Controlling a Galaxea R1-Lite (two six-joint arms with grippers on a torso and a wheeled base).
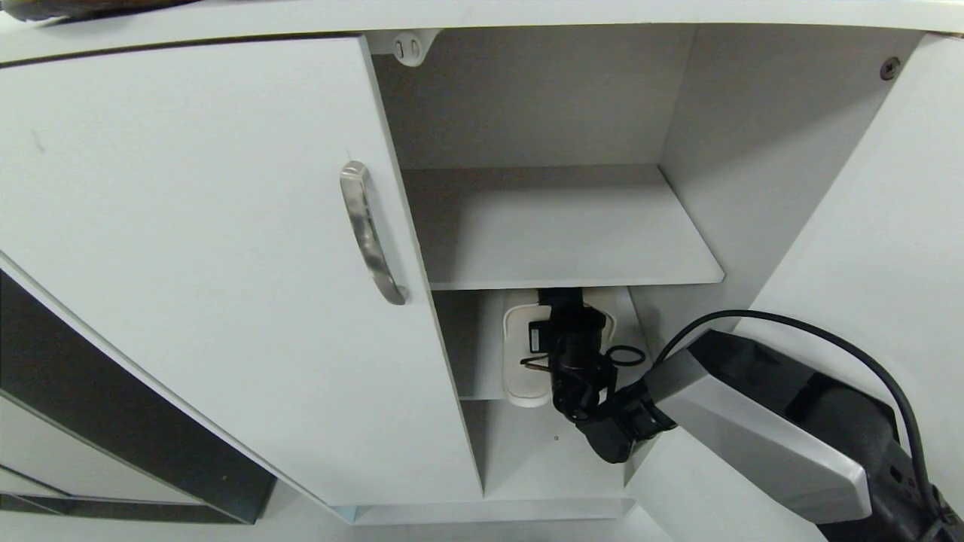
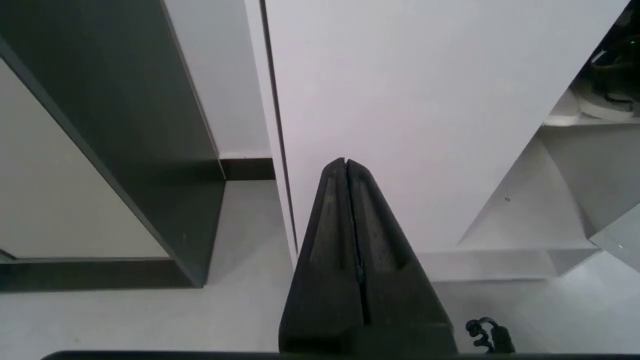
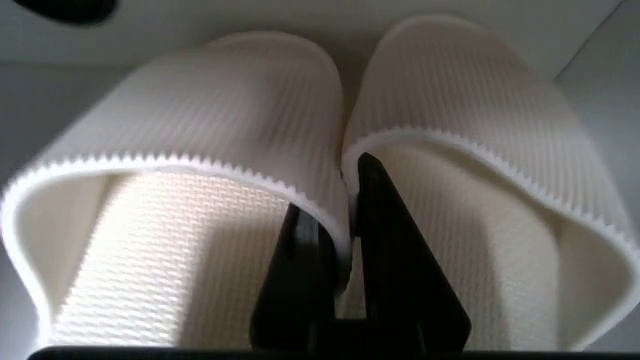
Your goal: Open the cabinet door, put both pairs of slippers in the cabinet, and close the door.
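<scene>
Currently your right gripper is clamped on the pair of slippers — its two fingers pinch the touching inner walls of the uppers, one finger inside each shoe. In the head view the pair lies on the lower shelf of the cabinet, at about 6 o'clock from the upper shelf, with the arm coming in from 4 o'clock.

The heels look level with that lower shelf's front edge, or just over it. I'd judge you should let go now.

Watch the pull-out too — a finger inside each shoe can catch the ribbed fabric and drag the pair out with it. Your wrist sits right under the upper shelf's lip, so lifting as you withdraw risks a knock. The black cable could also hook that corner.

Your left gripper is pressed closed on nothing, low in front of the shut door at 9 o'clock. Keep it out of the open door's swing.
</scene>
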